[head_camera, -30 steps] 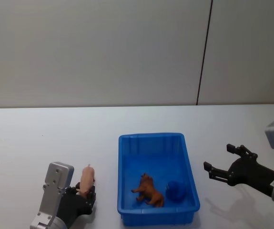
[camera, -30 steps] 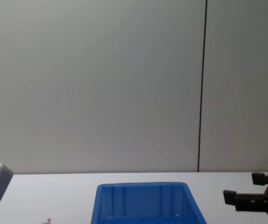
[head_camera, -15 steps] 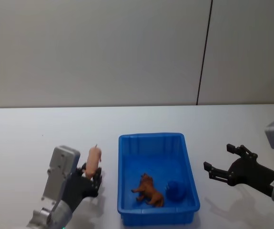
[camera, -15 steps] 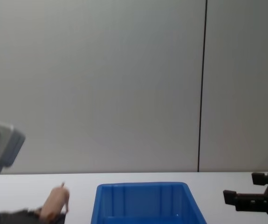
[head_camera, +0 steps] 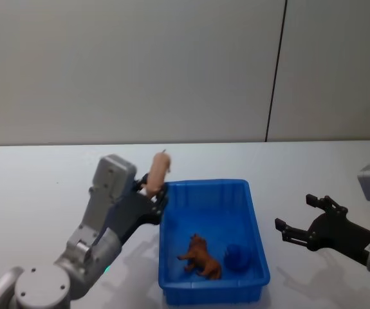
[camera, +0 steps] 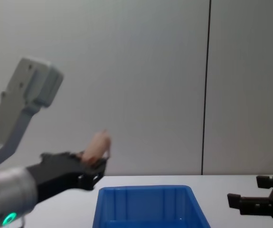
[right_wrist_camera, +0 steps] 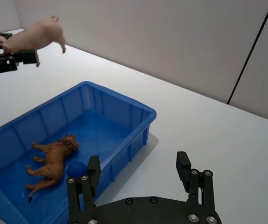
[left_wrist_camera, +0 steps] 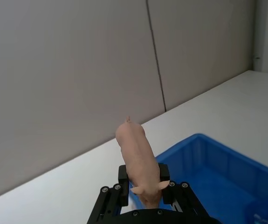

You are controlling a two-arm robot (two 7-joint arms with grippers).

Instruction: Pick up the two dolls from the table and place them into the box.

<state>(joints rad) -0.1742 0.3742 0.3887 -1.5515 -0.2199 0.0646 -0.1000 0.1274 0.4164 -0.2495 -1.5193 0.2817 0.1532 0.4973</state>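
My left gripper (head_camera: 151, 192) is shut on a pink pig doll (head_camera: 158, 170), held high in the air just left of the blue box's (head_camera: 255, 241) far-left corner. The pig (left_wrist_camera: 137, 158) sticks up from between the fingers in the left wrist view, and it also appears in the chest view (camera: 96, 146) and the right wrist view (right_wrist_camera: 35, 35). A brown lion-like doll (head_camera: 201, 257) lies on the box floor (right_wrist_camera: 54, 164). My right gripper (head_camera: 302, 222) hovers open over the white table (head_camera: 37, 187), right of the box, with nothing between its fingers.
A small dark blue round object (head_camera: 237, 257) sits in the box beside the brown doll. A plain grey wall with a dark vertical seam (head_camera: 275, 84) stands behind the table.
My left gripper has lifted the pink pig from the table at the box's left and carried it up and rightward toward the box's rim. The right arm has stayed still.
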